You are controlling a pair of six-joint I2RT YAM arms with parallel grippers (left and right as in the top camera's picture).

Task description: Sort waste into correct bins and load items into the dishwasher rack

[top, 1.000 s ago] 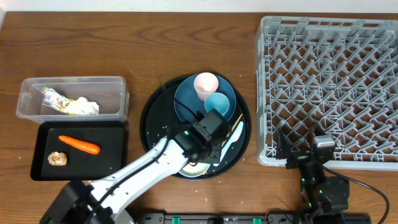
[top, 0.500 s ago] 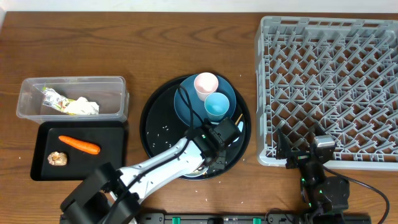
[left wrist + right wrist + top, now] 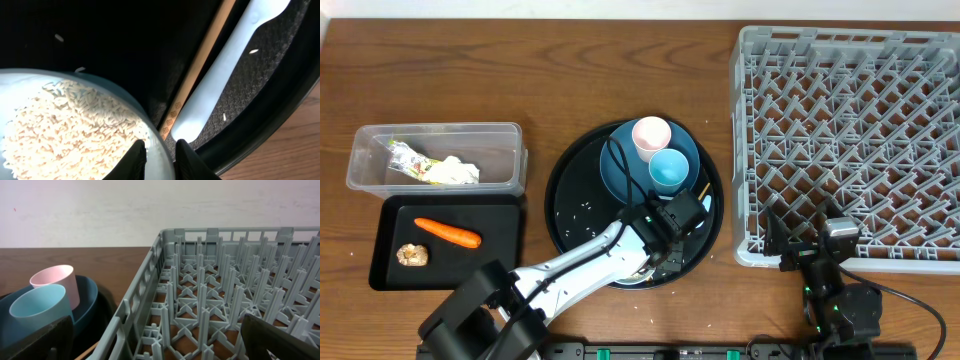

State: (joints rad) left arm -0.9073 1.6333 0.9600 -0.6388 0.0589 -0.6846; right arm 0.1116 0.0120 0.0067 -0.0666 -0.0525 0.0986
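Bowl: you'll find the bowl (image 3: 131, 98) at the near edge of the round tray (image 3: 570, 200), under your left arm, heaped with rice (image 3: 65, 125).
Left gripper: your left gripper (image 3: 160, 159) has its fingers close together astride the bowl's rim, one inside and one outside, not yet pinching it.
Chopstick and spoon: the chopstick (image 3: 198, 65) and spoon (image 3: 227, 65) lie side by side on the round tray just beside the bowl, with the chopstick nearer it. A few loose grains lie around them.
Plate: the plate (image 3: 620, 165) sits on the far part of the round tray. The pink cup (image 3: 652, 133) and blue cup (image 3: 668, 169) stand upright on it, touching.
Rack: the rack (image 3: 850, 130) is on your right, near the round tray.
Right gripper: your right gripper (image 3: 156, 345) is spread wide at the rack's near left corner.
Tub: the tub (image 3: 435, 128) is well to the left, with the wrapper (image 3: 408, 157) and paper (image 3: 455, 172) inside.
Black tray: the black tray (image 3: 500, 250) lies against the tub's near side, with the carrot (image 3: 447, 232) and lump (image 3: 412, 255) on it, apart.
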